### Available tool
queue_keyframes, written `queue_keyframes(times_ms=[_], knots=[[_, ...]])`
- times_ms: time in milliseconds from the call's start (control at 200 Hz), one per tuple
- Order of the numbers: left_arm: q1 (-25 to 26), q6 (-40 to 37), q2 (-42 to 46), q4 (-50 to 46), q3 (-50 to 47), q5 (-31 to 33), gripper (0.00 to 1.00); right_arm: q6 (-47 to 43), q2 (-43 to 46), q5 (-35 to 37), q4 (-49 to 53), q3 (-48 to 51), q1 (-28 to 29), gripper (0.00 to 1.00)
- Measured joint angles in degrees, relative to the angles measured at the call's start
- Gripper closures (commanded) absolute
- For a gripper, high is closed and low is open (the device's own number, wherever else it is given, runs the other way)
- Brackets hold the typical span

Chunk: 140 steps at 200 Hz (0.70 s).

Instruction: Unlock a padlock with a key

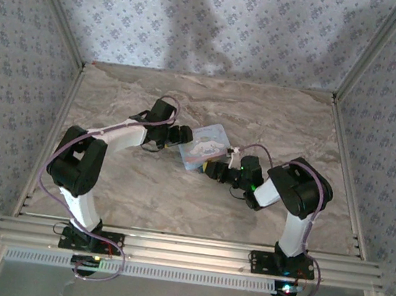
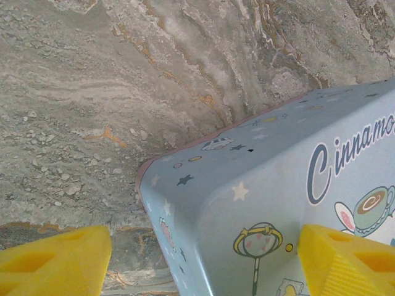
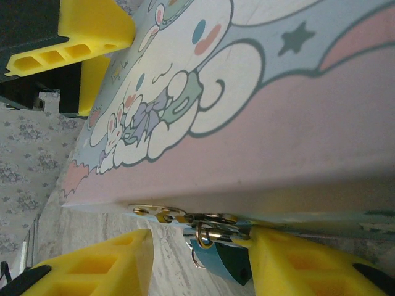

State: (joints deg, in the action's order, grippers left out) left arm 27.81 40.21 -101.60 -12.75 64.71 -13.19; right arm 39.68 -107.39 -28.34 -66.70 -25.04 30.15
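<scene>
1. Yellow fingers (image 3: 92,265) of the right tool (image 3: 202,239) frame the bottom of its wrist view. They are about half open with nothing pinched.
2. Between them hangs the padlock (image 3: 223,264), small and teal, its shackle hooked through the hasp (image 3: 185,217) on the edge of the tin (image 3: 278,123).
3. It sits off-centre in the gap, over at the 4 o'clock finger and touching or just beside it. Bare counter (image 3: 170,271) shows between it and the 8 o'clock finger.
4. Its long axis looks to run from 11 to 5 o'clock in that view, shackle end at the tin and body end toward the lens. The keyhole face is hidden.
5. A brass-coloured bit (image 3: 163,216) lies at the hasp, at 10 o'clock from the padlock; whether that is the key I cannot tell.
6. The left tool (image 2: 203,246) is wide, straddling a corner of the tin. One finger stands apart from the tin wall and the other is over the lid, where I cannot tell if it touches.
7. From above, the left tool is at the tin's 9 o'clock and the right at its 5 o'clock. The right arm is plainly the nearer to the padlock.
8. I judge the coming move turns on that offset: the right tool needs to shift toward 4 o'clock to centre the lock.
</scene>
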Motion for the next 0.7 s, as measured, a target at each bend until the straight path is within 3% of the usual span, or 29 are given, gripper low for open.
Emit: queue_keyframes(times_ms=[700], knots=[[0.0,0.0,0.0,0.0,0.0,0.0,0.21,0.0,0.3,-0.9,-0.9,0.4,0.0,0.62]])
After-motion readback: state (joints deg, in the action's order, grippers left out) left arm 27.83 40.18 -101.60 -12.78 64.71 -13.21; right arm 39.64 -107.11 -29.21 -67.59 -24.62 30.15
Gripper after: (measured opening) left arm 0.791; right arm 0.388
